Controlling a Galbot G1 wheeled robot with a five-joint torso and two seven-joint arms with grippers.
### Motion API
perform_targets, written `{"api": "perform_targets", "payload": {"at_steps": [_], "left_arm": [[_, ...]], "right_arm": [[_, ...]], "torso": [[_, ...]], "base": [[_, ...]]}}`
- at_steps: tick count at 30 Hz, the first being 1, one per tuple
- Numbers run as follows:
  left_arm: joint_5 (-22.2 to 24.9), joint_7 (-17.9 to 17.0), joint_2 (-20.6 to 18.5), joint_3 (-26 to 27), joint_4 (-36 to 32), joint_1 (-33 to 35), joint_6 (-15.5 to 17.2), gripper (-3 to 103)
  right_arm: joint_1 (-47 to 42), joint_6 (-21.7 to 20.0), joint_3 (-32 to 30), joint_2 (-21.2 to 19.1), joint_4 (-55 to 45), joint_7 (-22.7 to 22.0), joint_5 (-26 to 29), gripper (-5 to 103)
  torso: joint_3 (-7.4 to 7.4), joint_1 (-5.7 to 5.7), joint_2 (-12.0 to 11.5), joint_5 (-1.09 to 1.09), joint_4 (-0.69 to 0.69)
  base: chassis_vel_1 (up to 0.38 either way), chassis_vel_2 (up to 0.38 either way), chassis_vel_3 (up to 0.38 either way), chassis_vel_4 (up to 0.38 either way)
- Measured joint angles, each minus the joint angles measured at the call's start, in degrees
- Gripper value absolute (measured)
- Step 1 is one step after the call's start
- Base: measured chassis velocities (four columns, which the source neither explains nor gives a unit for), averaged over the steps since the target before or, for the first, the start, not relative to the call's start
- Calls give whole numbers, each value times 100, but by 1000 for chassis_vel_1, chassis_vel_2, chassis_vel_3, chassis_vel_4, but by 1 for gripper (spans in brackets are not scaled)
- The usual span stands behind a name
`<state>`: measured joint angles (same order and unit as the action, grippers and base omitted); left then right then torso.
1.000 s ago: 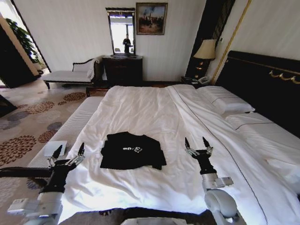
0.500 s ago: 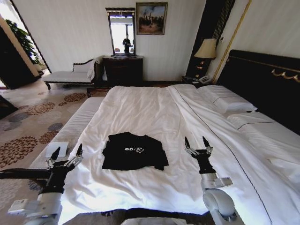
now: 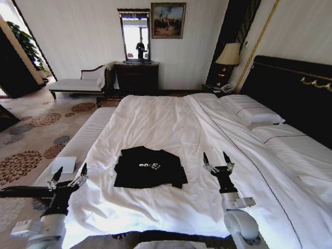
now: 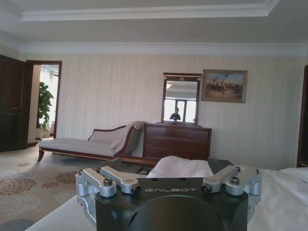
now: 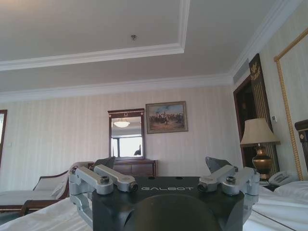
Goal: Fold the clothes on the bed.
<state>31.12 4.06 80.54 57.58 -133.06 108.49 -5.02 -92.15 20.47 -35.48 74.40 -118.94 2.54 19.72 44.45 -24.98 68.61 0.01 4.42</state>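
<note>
Head view has the black T-shirt [image 3: 149,167] lying flat on the white duvet of the bed [image 3: 155,119], near the foot end and well short of the pillows [image 3: 254,111]. Its white chest lettering faces up, but the sleeves look drawn in and the outline is rather compact, so whether a first fold has been made I cannot tell. By my judgement the folding proper is mostly ahead, since nothing grips the cloth.

Taking the shirt as the landmark: the right gripper [image 3: 218,161] stands just off the shirt's right side, over bare duvet and clear of the fabric, fingers pointing up and spread apart, holding nothing. The left gripper [image 3: 68,175] sits farther off on the shirt's left, past the duvet's edge and above the long cushioned bench [image 3: 78,142], its fingers likewise apart and empty. The shirt lies between the two, nearer the right one.

Farther out from the shirt, beyond the far long side of the bed, a dark dresser [image 3: 136,78] with a mirror stands against the wall.
</note>
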Motion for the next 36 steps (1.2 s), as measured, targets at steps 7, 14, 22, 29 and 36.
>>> {"api": "perform_targets", "payload": {"at_steps": [7,14,22,29,36], "left_arm": [[26,-1,11,17,43,-5,-8,100],[67,-8,17,51,80,-7,-33,100],[97,-105,-107,74,533,-183,1,100],[-115,-226,-321,46,1357,-376,187,100],[616,-225,-113,-304,1884,-409,439,100]], "right_arm": [[-9,33,21,26,19,-4,-19,100],[35,127,106,40,28,-8,57,100],[88,182,142,35,91,-72,71,100],[520,144,46,-440,546,-375,309,100],[595,70,-8,-489,641,-459,420,100]], "torso": [[0,-1,0,-3,0],[0,-1,0,-3,0],[0,-1,0,1,1],[0,-1,0,-2,-1],[1,-1,0,0,-1]], "base": [[95,173,-97,-169],[81,129,-63,-121],[0,0,0,0],[0,0,0,0],[0,0,0,0]]}}
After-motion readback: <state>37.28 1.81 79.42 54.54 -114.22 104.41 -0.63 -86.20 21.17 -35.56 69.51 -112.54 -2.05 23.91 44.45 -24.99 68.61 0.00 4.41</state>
